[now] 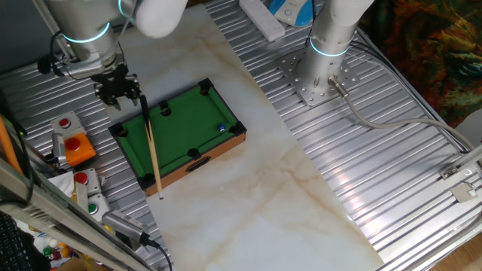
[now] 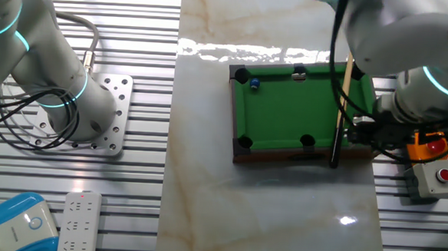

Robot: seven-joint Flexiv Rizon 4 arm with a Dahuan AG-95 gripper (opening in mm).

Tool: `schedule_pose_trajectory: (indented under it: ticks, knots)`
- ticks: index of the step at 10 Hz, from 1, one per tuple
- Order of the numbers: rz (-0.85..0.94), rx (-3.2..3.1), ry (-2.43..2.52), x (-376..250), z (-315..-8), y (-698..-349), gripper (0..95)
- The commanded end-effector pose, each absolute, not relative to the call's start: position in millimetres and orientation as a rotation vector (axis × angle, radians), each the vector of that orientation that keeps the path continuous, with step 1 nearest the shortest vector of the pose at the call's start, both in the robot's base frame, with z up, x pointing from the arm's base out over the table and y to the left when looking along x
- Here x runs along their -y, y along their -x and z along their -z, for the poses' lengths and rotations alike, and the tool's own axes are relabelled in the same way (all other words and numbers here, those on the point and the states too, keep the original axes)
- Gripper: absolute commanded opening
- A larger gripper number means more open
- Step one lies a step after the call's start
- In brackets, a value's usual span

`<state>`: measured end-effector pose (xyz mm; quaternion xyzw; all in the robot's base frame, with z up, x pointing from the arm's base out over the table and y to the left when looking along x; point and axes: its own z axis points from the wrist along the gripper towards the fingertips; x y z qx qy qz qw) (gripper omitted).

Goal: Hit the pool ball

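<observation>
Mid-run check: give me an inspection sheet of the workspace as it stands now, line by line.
Surface: pale marble-look board over ribbed metal table.
Job's things: tiny glossy blue ball near a corner pocket of the miniature green pool table; wooden cue stick lying along one end.
Clutter: orange-and-grey button box; white power strip.
Grippers: black two-finger gripper partly open near the cue's butt.
Cables: grey cable from second arm's base.
Surroundings: patterned cloth.
</observation>
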<state>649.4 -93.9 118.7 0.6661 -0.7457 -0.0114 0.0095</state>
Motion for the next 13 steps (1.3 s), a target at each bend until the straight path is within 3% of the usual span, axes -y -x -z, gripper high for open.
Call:
schedule_pose_trajectory:
  ticks: [1,2,3,13]
  knots:
    - [0.048,2.332,-2.091,97.6,-112.7,-634.6,38.0]
    - [0.072,2.321,-2.097,99.0,-110.2,-628.2,38.0]
    - [0.086,2.303,-2.101,99.4,-109.2,-625.7,57.0]
    - [0.056,2.260,-2.148,99.9,-82.0,-615.4,57.0]
